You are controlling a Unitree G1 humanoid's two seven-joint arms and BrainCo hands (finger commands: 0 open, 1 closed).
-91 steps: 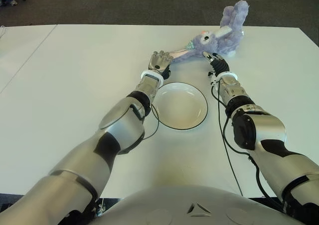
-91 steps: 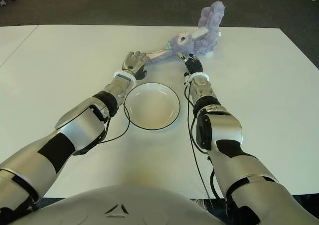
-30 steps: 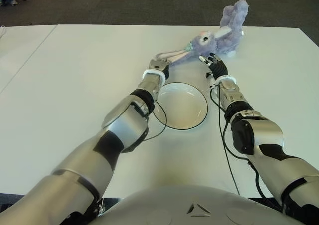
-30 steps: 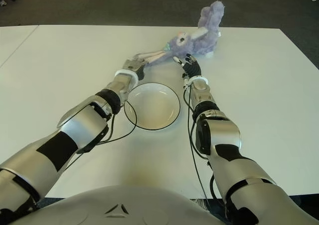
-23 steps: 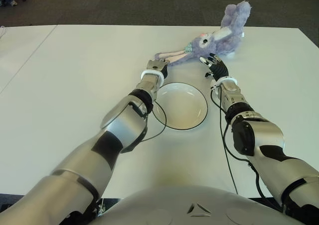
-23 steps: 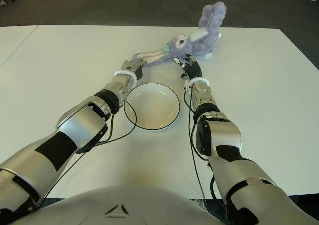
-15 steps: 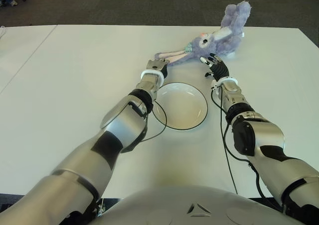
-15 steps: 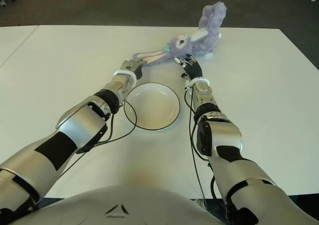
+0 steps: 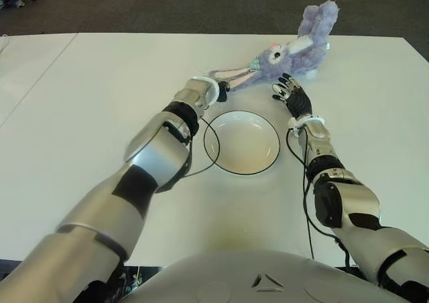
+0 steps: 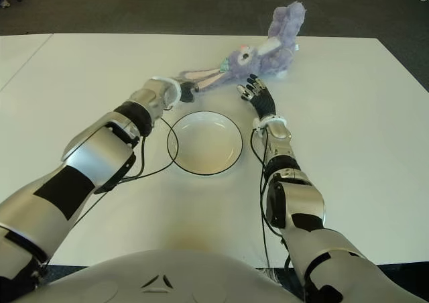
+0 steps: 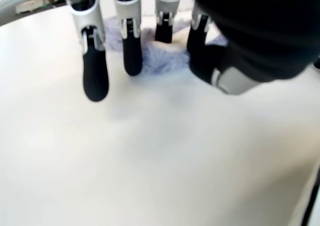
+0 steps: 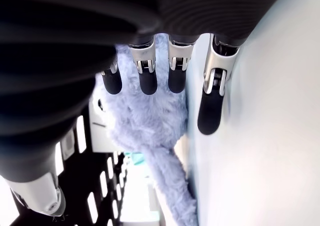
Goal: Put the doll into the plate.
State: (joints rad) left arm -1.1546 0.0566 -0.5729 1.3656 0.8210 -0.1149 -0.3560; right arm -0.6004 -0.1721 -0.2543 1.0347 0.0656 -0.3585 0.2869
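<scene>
Left wrist view showed what the eye views hid: the left hand's (image 9: pixel 213 88) fingers (image 11: pixel 95 71) were partly closed just over the white counter (image 9: pixel 100 102), with the end of the doll's purple ear in their grip. Right wrist view showed the right hand's (image 9: pixel 293 95) fingers (image 12: pixel 212 103) extended and spread, empty, with the doll's shaggy fur just past them.

From the eye views, the doll (image 9: pixel 288 51), a fluffy lilac rabbit with long ears and a pink nose, lay on the counter beyond the plate (image 9: pixel 244 165), outside it. Its ear stretched toward the left hand, while its body sat farther off, ahead of the right hand, with a plush limb sticking upward. The plate was round, white and shallow with a thin dark rim, and held nothing. It sat between the two forearms.
</scene>
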